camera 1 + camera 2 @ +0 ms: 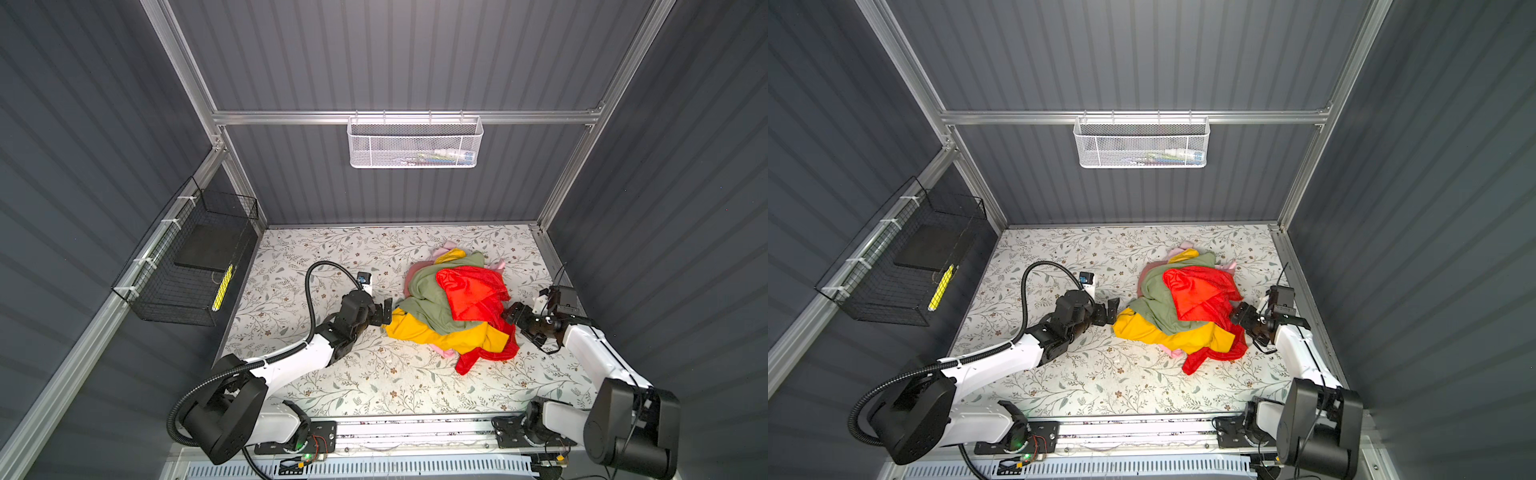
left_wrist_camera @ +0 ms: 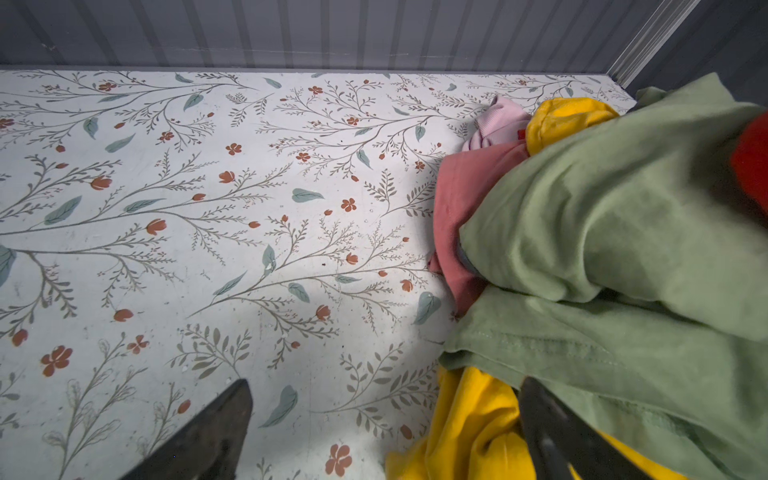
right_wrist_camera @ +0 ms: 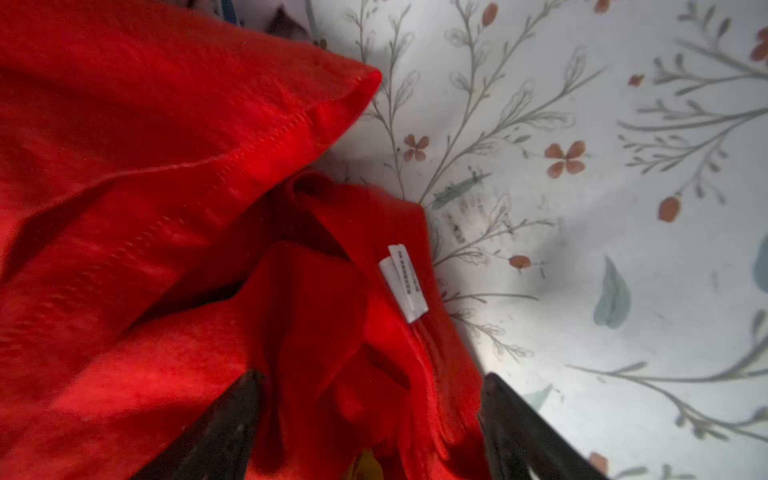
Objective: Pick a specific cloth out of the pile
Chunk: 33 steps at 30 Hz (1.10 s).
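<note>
The pile (image 1: 428,299) (image 1: 1154,301) of sage-green, mustard-yellow and pink cloths lies right of centre on the floral table. The bright red cloth (image 1: 473,295) (image 1: 1202,291) drapes over the pile's right side and trails down to the table in front. My right gripper (image 1: 510,316) (image 1: 1236,313) is at the pile's right edge. In the right wrist view it (image 3: 370,378) stands open astride a fold of the red cloth (image 3: 208,208), which bears a white label (image 3: 405,282). My left gripper (image 1: 384,311) (image 2: 385,382) is open at the pile's left edge, one finger against the yellow and green cloth.
A black wire basket (image 1: 187,266) hangs on the left wall and a white mesh basket (image 1: 415,143) on the back wall. The floral table (image 1: 332,382) is bounded by grey walls on three sides, with the arm bases along its front edge.
</note>
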### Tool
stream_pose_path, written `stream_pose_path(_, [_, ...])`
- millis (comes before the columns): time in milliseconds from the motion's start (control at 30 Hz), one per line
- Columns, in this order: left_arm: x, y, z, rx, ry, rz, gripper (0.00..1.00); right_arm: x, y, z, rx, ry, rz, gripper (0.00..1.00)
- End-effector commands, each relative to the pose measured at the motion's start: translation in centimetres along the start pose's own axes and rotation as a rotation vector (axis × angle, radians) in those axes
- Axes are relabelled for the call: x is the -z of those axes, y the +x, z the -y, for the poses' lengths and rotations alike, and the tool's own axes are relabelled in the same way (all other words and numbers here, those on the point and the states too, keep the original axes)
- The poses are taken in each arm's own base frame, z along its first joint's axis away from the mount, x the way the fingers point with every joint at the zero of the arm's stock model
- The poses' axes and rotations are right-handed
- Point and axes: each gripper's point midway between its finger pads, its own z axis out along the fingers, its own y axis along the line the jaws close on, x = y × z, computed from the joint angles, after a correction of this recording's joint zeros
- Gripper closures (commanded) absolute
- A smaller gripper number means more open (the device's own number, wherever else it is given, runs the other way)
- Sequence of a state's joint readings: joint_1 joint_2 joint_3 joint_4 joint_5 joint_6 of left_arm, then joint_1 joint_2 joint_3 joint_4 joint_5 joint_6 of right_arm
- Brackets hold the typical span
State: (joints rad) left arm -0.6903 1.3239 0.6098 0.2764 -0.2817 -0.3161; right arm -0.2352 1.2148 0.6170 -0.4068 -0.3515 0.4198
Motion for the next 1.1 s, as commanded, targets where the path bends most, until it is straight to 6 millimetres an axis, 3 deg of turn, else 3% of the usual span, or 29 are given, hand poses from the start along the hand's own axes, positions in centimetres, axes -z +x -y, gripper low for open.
stream_pose_path(0, [0.3,-0.3,-0.4,0.017,-0.016,0.018,0.0,-0.4,-0.7,0.1,-0.018,-0.001,0.023,0.25])
stream_pose_path(200, [0.2,-0.2,-0.4,0.014,-0.016,0.012,0.0,-1.2,-1.1,1.0,-0.039,0.043,0.014,0.32])
stream_pose_path(533, [0.2,-0.1,-0.4,0.012,-0.018,0.01,0.0,-3.0,-0.9,1.8,-0.09,0.069,-0.039,0.68])
stream_pose_path(633, [0.1,-0.1,-0.4,0.012,-0.018,0.007,0.0,-3.3,-0.9,1.9,-0.094,0.068,-0.039,0.72])
stream_pose_path(733, [0.1,-0.1,-0.4,0.01,-0.016,0.007,0.0,-3.3,-1.0,1.9,-0.092,0.068,-0.029,0.84])
stream_pose_path(867, [0.1,-0.1,-0.4,0.008,-0.017,0.005,0.0,-2.9,-1.3,1.2,-0.077,0.032,-0.001,1.0])
stream_pose_path(1067, [0.1,0.1,-0.5,0.006,-0.018,0.001,0.0,-0.1,-3.0,-2.3,-0.008,-0.117,0.105,1.0])
